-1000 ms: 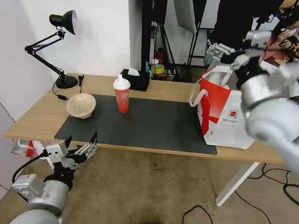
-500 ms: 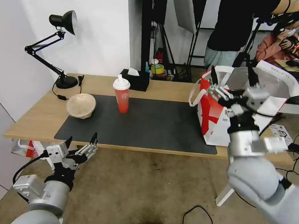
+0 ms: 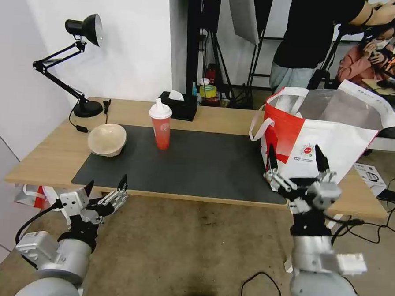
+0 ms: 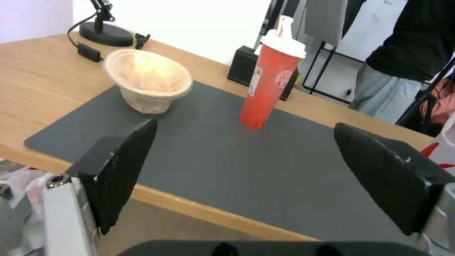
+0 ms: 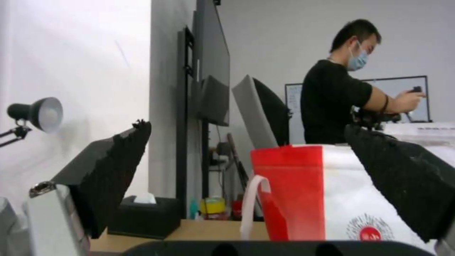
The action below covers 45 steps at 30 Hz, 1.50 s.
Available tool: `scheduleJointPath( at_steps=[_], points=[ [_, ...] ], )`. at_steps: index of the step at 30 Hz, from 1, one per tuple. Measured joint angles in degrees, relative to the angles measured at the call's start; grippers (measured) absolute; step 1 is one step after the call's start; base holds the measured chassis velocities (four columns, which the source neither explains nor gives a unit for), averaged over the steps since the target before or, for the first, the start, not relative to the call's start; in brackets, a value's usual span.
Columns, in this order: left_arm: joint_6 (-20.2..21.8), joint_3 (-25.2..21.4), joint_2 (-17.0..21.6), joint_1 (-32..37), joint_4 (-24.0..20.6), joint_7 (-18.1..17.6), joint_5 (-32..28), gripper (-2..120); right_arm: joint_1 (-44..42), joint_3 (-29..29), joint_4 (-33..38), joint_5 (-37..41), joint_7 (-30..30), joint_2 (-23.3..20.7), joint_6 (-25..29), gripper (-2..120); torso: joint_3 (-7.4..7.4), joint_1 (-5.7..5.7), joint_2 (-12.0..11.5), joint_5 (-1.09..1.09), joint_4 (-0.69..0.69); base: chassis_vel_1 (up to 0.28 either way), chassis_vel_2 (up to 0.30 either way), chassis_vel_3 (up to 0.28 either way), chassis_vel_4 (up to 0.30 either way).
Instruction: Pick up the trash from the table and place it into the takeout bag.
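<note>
Light-wood surface (image 3: 217, 116) carries a dark mat. Takeout bag (image 3: 339, 142) stands upright directly beyond the right gripper (image 3: 297, 164), whose jaws are spread and empty. Left gripper (image 3: 106, 186) hangs before the near edge, jaws apart, empty; red cup (image 3: 160, 125) and beige pulp bowl (image 3: 107, 139) stand beyond it, apart.

We see two arms (image 3: 55, 257) built of rounded silver-grey shells with black collars at the wrists. Each ends in a gripper, left gripper (image 3: 106, 187) and right gripper (image 3: 296, 160), with pale metal linkages and black, wedge-shaped fingertips (image 4: 124, 167). A black cable loops along the left forearm. A small round fitting, perhaps a screw, sits beside one finger's base.
</note>
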Motion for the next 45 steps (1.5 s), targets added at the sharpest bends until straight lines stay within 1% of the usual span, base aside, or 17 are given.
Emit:
scheduleJointPath(
  at_steps=[7,13,24,29,32,45],
  points=[
    [0.00,0.03,-0.21,0.05,0.00,0.02,0.12,100,-4.17,-2.00,-1.83,-4.20,-0.10,1.83,2.29,100,0.00,0.00,-0.01,0.00,-0.01,0.000,0.000,0.000,0.000],
    [-0.02,-0.02,-0.23,0.13,0.00,0.02,0.18,100,-4.90,-3.23,-2.24,-4.68,0.49,1.51,2.24,100,0.00,0.00,-0.01,0.00,-0.01,0.000,0.000,0.000,0.000],
    [-0.07,-0.02,-0.36,0.25,0.00,0.02,0.24,100,-10.57,-6.43,-0.85,-4.56,3.92,0.55,-0.47,100,0.00,0.00,0.00,0.00,-0.01,0.000,0.000,0.000,0.000],
    [-0.08,0.05,-0.29,0.15,0.00,0.03,0.24,100,-12.89,-6.47,0.23,-4.60,5.34,0.00,-1.81,100,0.01,0.00,-0.01,0.00,-0.01,0.000,0.000,0.000,0.000],
    [-0.08,0.11,-0.14,0.00,0.00,0.03,0.24,100,-14.53,-6.03,0.44,-4.64,6.87,-0.99,-3.53,100,0.00,0.00,-0.01,0.00,-0.01,0.000,0.000,0.000,0.000],
    [-0.08,0.18,0.23,-0.42,0.00,-0.02,0.05,100,-16.84,-6.40,1.68,-2.46,8.60,-1.88,-7.13,100,0.00,0.00,-0.01,0.00,-0.01,0.000,0.000,0.000,0.000]
  ],
)
